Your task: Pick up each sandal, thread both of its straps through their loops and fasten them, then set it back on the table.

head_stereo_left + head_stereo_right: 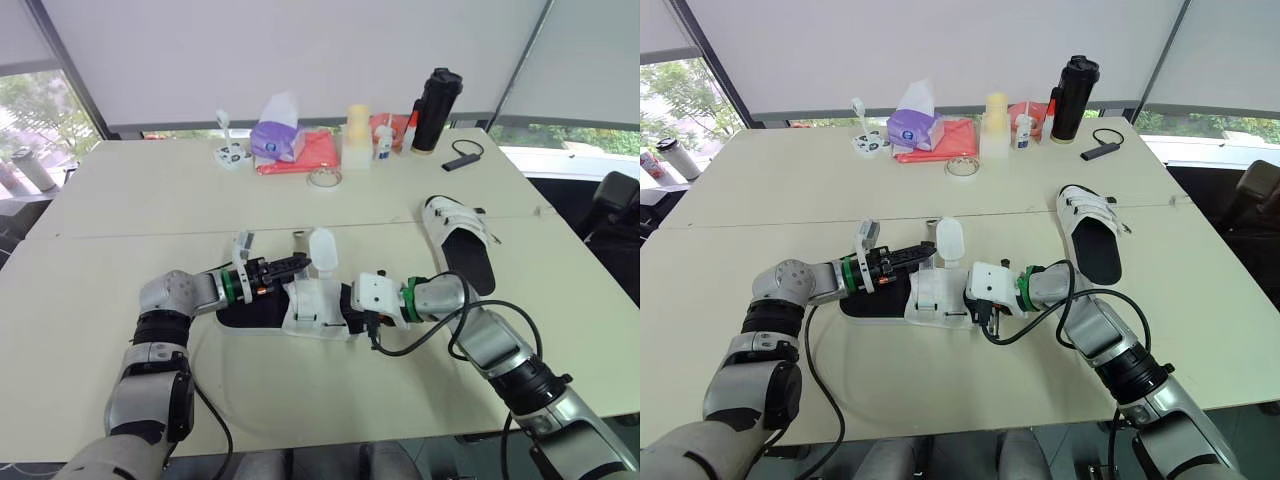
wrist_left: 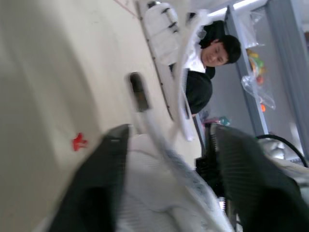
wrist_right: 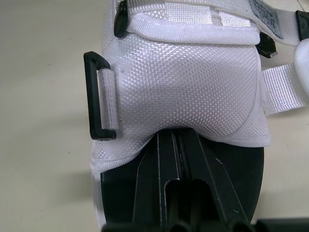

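The two head views are looking forward and down across the table (image 1: 100, 190) from mid range. They are sharing nearly one scene, offset sideways. The left wrist view is looking low along the tabletop, close over the near sandal (image 1: 315, 305). The right wrist view is facing that sandal's upper at very close range.

Right gripper (image 3: 176, 141) fingers: tips hidden beneath sandal (image 3: 183, 82) upper; strap (image 2: 161, 142) blurred in left wrist view.
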